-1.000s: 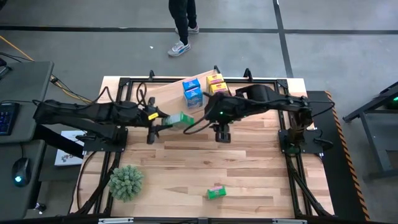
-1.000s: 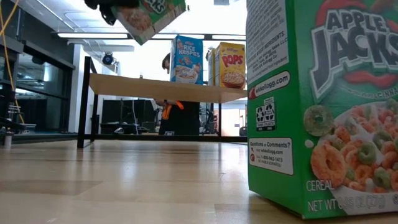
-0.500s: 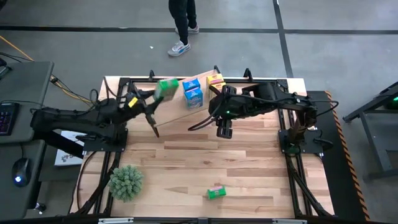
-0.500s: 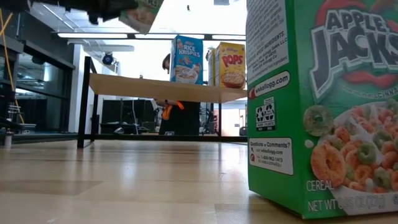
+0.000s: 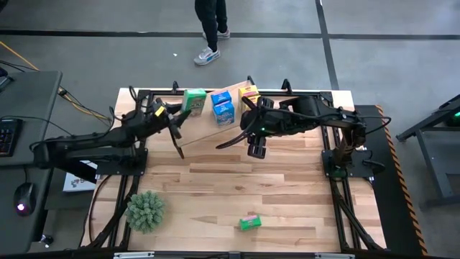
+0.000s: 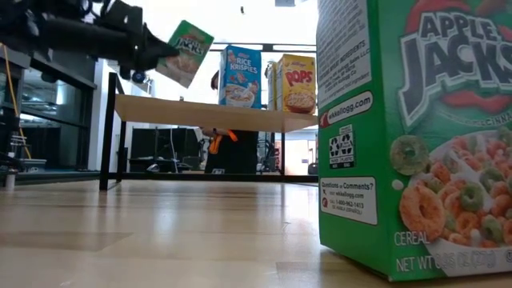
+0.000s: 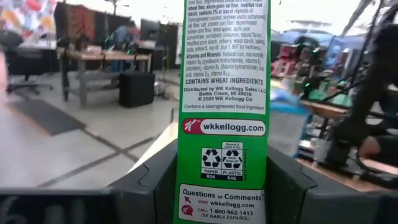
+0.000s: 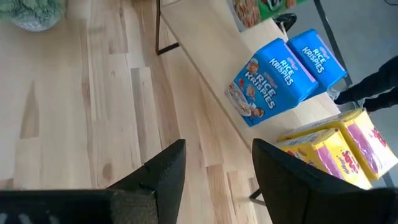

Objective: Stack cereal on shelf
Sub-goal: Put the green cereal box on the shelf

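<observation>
Green Apple Jacks carton, clamped by left gripper, hung tilted above shelf beside shelved Rice Krispies and Pops; second Apple Jacks lay well off on tabletop, unshelved. Right gripper waited near shelf, jaws parted, empty.

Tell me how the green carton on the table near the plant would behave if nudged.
The green carton probably tips easily: in the low view it stands upright, tall on a narrow base. Its flat printed cardboard looks stiff, likely light. On the smooth tabletop it may slide first.

1. High view: even, soft light; faint shadows on the table.
2. Low view: bright ceiling lights glare behind the shelf.
3. Left wrist view: background blurred; carton sharp.
</observation>
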